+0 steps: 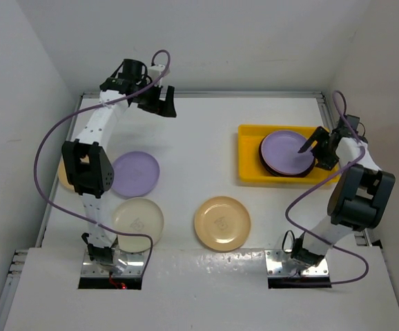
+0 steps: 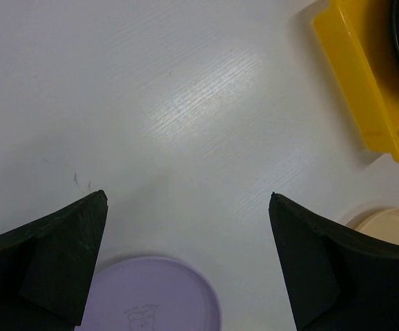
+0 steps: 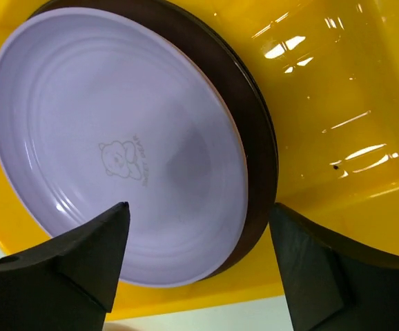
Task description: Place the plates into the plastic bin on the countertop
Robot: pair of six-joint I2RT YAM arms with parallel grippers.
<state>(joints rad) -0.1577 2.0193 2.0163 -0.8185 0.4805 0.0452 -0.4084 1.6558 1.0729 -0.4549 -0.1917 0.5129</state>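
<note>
1 bin (image 1: 249, 155) stands on 1 bench (image 1: 199, 138). 4 plates lie loose on the bench: 1 lavender plate (image 1: 136, 174), 1 cream plate (image 1: 139, 219), 1 orange plate (image 1: 221, 223) and 1 yellowish plate (image 1: 63, 176), mostly hidden behind the left arm. In the bin, 1 top plate (image 1: 286, 150), also lavender, caps 1 dark stack (image 1: 272, 167); its count cannot be told. There are 2 arms and 2 end effectors: the left end effector (image 1: 159, 102) and the right end effector (image 1: 315, 148).
</note>
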